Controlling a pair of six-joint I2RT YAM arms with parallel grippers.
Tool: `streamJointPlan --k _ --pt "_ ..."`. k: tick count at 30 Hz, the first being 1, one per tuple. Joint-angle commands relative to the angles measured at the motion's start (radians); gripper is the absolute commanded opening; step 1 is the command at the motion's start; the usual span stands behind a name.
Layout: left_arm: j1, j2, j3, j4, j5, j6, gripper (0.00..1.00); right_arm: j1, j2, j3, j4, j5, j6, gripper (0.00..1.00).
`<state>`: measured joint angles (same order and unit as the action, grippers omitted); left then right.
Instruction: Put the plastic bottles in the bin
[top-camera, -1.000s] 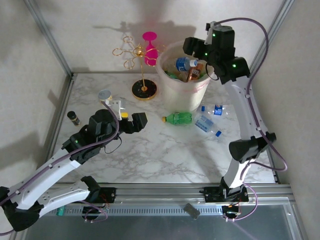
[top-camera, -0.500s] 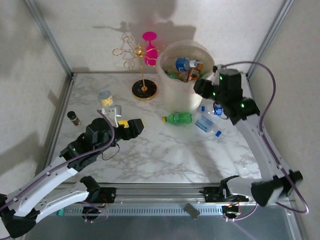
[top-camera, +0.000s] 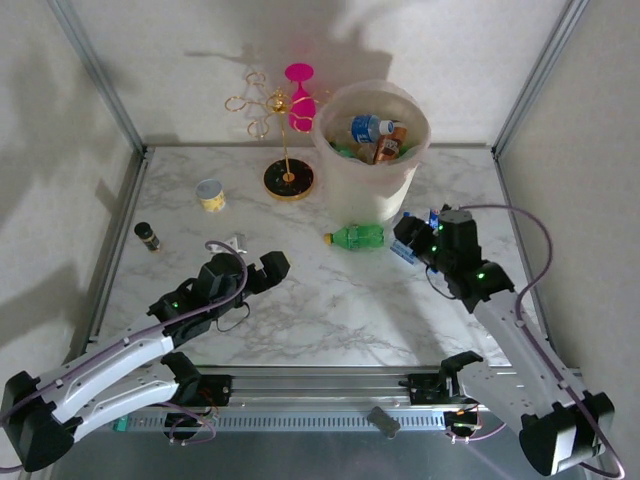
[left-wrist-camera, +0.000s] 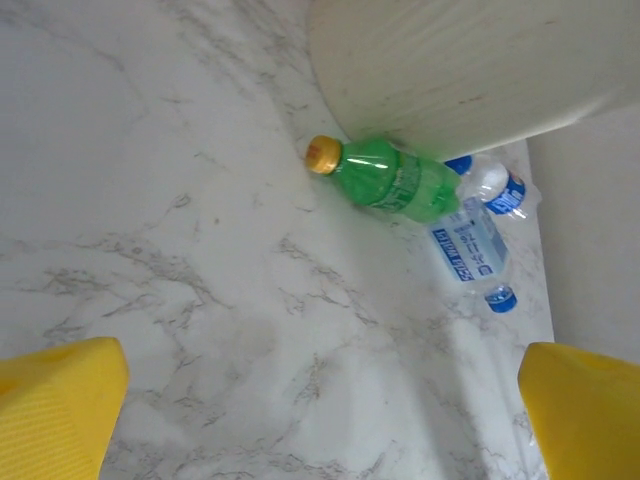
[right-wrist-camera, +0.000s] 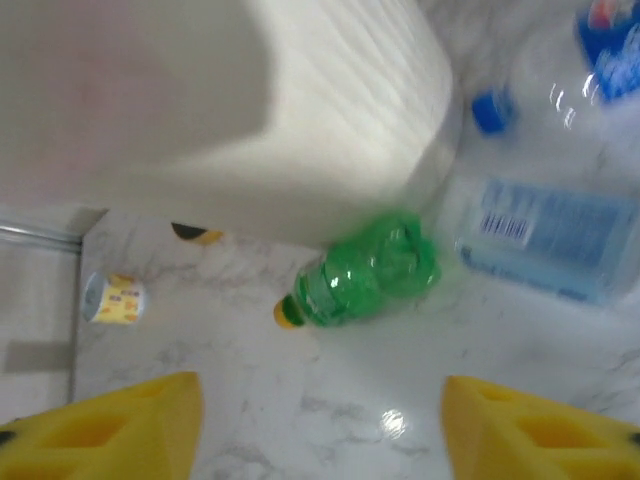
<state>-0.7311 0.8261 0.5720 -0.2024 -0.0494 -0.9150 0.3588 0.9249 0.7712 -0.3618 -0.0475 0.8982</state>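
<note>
From above: some plastic bottles (top-camera: 375, 135) already in the bin (top-camera: 362, 195); more to do, with a green bottle (top-camera: 356, 237) lying just beside it. From the left wrist: left claw (left-wrist-camera: 320, 410) wide open, holding nothing; a clear bottle (left-wrist-camera: 468, 245), blue label too small to read. From the right wrist: right claw (right-wrist-camera: 320, 420) wide open, empty; a barcode on that label, no clear words.
</note>
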Motion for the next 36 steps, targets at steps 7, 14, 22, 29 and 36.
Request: streamJointPlan --k 7,14,22,29,36 --pt "0.01 -0.023 -0.049 0.023 -0.082 -0.051 1.0 0.11 0.162 -0.173 0.43 -0.11 0.429 0.77" --pt "0.019 -0.045 -0.038 0.003 -0.095 -0.025 1.0 0.141 0.338 -0.201 0.605 -0.045 0.601 0.86" --pt "0.025 -0.07 -0.035 -0.015 -0.11 0.001 1.0 0.151 0.576 -0.104 0.654 0.022 0.671 0.81" --pt "0.037 -0.083 -0.025 -0.015 -0.109 0.041 1.0 0.152 0.737 0.003 0.632 0.074 0.678 0.8" --pt "0.047 -0.093 -0.001 -0.037 -0.108 0.103 1.0 0.152 0.851 0.046 0.682 0.076 0.684 0.74"
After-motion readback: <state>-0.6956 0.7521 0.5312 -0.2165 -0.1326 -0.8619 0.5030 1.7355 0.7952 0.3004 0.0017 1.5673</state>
